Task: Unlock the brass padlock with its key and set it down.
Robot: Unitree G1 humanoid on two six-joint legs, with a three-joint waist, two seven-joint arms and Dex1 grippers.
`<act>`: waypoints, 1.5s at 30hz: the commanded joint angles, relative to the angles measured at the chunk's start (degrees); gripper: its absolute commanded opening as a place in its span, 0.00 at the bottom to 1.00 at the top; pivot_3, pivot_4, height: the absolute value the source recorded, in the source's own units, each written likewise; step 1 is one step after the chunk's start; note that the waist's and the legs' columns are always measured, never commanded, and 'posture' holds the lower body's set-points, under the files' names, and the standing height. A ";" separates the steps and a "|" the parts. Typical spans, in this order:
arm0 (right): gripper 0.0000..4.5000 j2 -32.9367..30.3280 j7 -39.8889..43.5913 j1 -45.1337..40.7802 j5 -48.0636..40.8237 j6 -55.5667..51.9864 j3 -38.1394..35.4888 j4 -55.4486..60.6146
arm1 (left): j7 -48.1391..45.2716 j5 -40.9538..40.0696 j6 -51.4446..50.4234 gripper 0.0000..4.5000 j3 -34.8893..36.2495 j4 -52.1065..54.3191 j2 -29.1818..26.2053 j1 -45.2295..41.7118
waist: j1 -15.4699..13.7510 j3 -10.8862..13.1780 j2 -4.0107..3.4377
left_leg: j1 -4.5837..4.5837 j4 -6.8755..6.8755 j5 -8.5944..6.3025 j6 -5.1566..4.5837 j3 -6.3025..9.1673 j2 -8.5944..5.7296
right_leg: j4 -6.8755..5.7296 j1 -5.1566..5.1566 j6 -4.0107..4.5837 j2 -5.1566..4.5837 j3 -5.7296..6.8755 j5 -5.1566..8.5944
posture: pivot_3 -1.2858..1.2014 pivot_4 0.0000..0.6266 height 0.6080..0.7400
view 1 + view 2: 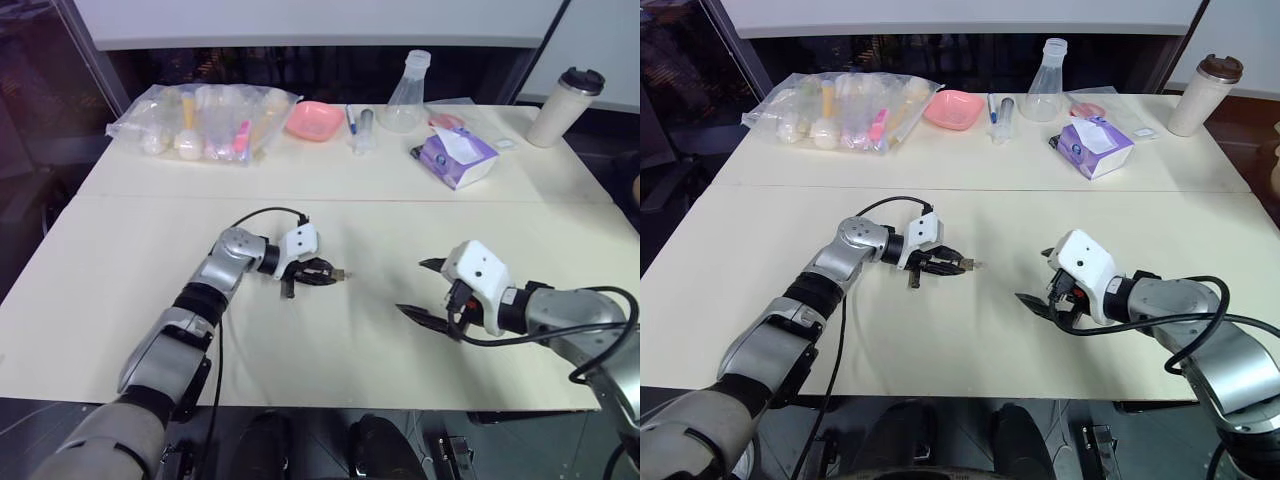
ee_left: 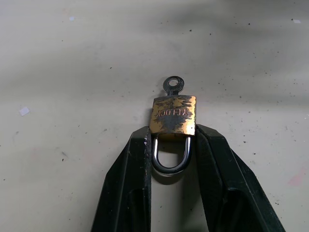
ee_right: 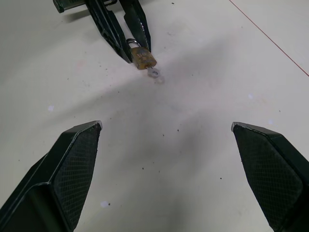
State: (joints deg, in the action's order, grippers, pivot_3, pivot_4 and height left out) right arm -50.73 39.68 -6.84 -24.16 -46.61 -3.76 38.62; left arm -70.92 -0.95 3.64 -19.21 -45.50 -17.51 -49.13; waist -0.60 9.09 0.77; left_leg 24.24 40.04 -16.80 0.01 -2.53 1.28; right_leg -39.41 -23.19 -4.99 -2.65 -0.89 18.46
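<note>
Brass padlock [image 2: 174, 114], small, golden-yellow w/ worn dark patches and a thin silver U-shaped shackle [image 2: 170, 157], sits low over the pale beige worktop [image 1: 120, 260], roughly mid-worktop, held at the tip of the left gripper [image 1: 322, 273].

Largest first: worktop runs across both eye views; at its far edge a clear plastic bag of mixed items [image 1: 205, 122], a pink dish [image 1: 314, 120], a clear plastic flask [image 1: 407, 95], a purple tissue pack [image 1: 457, 157], and a beige tumbler w/ dark lid [image 1: 563, 107].

Right gripper [image 1: 428, 292]: black fingers [image 3: 72, 169] spread wide, nothing between them, pointed toward the padlock, well apart from it.

Left gripper: black fingers narrow, closed on either side of the shackle; padlock body sticks out past the fingertips.

Key [image 2: 173, 86], small silvery-grey metal w/ round ring head, sits in the body's end opposite the shackle.
</note>
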 commanded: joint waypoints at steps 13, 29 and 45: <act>1.00 3.68 -6.92 -17.63 37.56 45.82 22.90 -23.08 | -10.53 -5.12 -1.72 0.15 7.09 0.94 -6.09 -7.85 | 0.11 0.02 0.00 | 0.17 -0.01 0.01 0.01 -0.11 -0.03 | -0.03 -0.26 -0.01 0.03 0.04 0.00 | 0.52 0.24 0.81; 0.81 10.87 -9.76 -23.99 49.56 63.34 24.07 -34.06 | -13.00 -6.36 -4.20 0.15 8.30 4.28 -6.30 -9.99 | 0.42 0.02 0.00 | 0.16 0.01 0.22 0.38 -0.14 -0.01 | -0.05 -0.25 -0.01 0.02 0.01 0.00 | 0.52 0.24 0.81; 0.01 16.14 -1.91 -25.93 43.64 57.81 22.94 -35.70 | -11.29 -5.84 0.39 0.15 8.01 5.84 -4.77 -9.26 | 0.46 0.02 0.00 | 0.16 0.01 0.22 0.38 -0.13 0.00 | -0.06 -0.25 -0.01 0.01 0.02 0.00 | 0.52 0.24 0.81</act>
State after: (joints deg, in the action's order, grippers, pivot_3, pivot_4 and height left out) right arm -35.58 35.06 -31.67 23.17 13.51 20.39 1.15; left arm -82.46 -6.18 1.23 -11.98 -42.30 -23.07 -57.64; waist -0.15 9.11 0.77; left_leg 24.40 40.05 -16.58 0.39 -2.67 1.28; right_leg -39.48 -23.45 -5.00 -2.63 -0.87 18.46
